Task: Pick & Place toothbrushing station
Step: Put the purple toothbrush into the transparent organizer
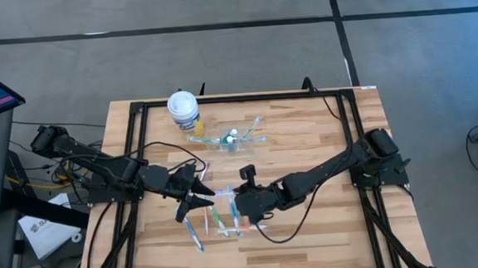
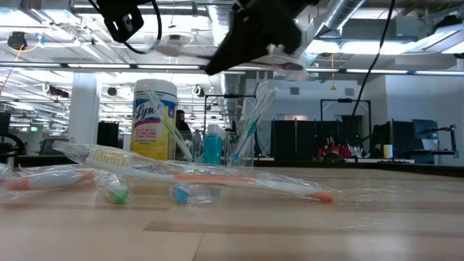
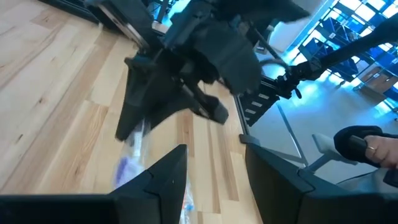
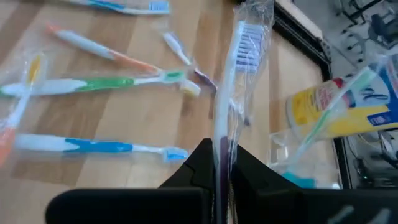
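Above the loose toothbrushes [image 1: 215, 218] scattered on the wooden table [image 1: 306, 146], the right claw [image 4: 222, 163] is pinched tight on a wrapped toothbrush [image 4: 231, 81], holding it by the lower handle so the bristle end points out past its fingers, a grip that looks meant to let the head lead or the handle drop into the clear cup [image 1: 233, 139]. That cup stands toward the far side of the table from the pile, already bristling with several brushes and a small blue tube [image 2: 212, 148], with the yellow canister [image 1: 184, 111] just beside it. The left claw [image 1: 194, 195] hovers close to the right one, over the near end of the same pile, its fingers partly open and holding nothing; it seems to wait its turn, or to be lining up on another brush. Several brushes lie flat in their clear wrappers, so the sorting is judged part done, and the carried brush has yet to travel to the cup
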